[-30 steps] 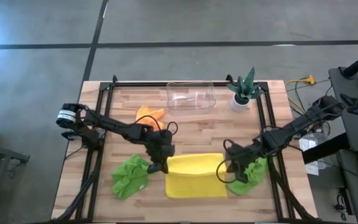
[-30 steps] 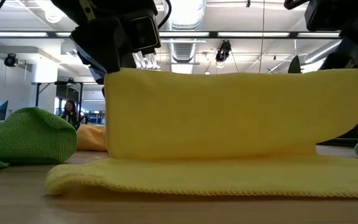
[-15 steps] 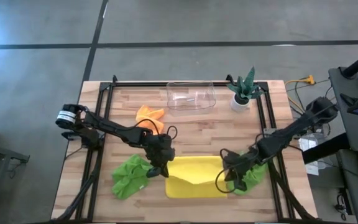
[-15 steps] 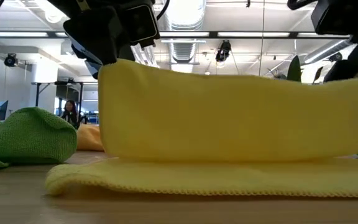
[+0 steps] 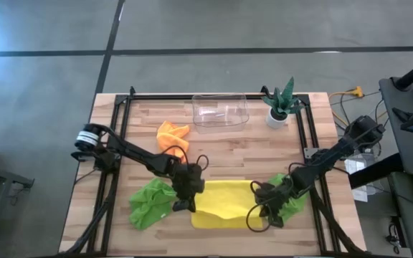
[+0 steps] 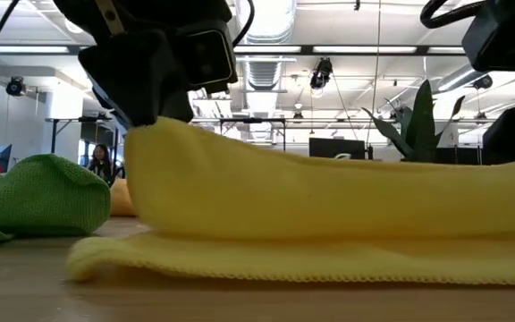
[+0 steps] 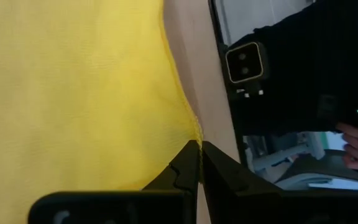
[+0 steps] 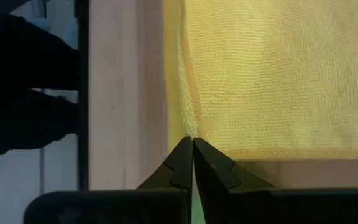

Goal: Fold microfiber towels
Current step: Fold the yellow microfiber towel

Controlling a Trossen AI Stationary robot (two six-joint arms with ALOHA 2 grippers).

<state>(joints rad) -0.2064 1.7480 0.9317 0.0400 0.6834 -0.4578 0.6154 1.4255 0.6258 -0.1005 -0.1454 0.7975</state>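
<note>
- Fold in progress, nearest the table's front edge: yellow towel [image 5: 224,204] lies between the two arms, lower layer flat on the table [image 5: 214,154], upper layer carried forward over it.
- Left gripper [image 5: 183,199] is clamped on the towel's left corner; in its wrist view the dark fingers [image 7: 191,163] meet on the hem with no gap.
- Right gripper [image 5: 267,208] is likewise pinched shut on the right corner, fingers [image 8: 191,155] closing on the stitched edge.
- Risk 1: each grip takes only a thin bite of hem, so the soft cloth may slip out of one pinch, dropping that corner short of the front edge.
- Risk 2: the carried layer sags in the middle and sits higher at the left than at the right in the low view; uneven travel of the arms would likely lay the edge skewed or wrinkled.
- Risk 3: one lime green towel [image 5: 149,204] lies crumpled just beside the left gripper, and the other [image 5: 292,202] lies partly under the right arm; either may be dragged or snagged.
- Farther back: orange towel [image 5: 172,135], clear plastic container [image 5: 221,110] and potted plant [image 5: 279,100] stand well apart, unlikely to interfere.
</note>
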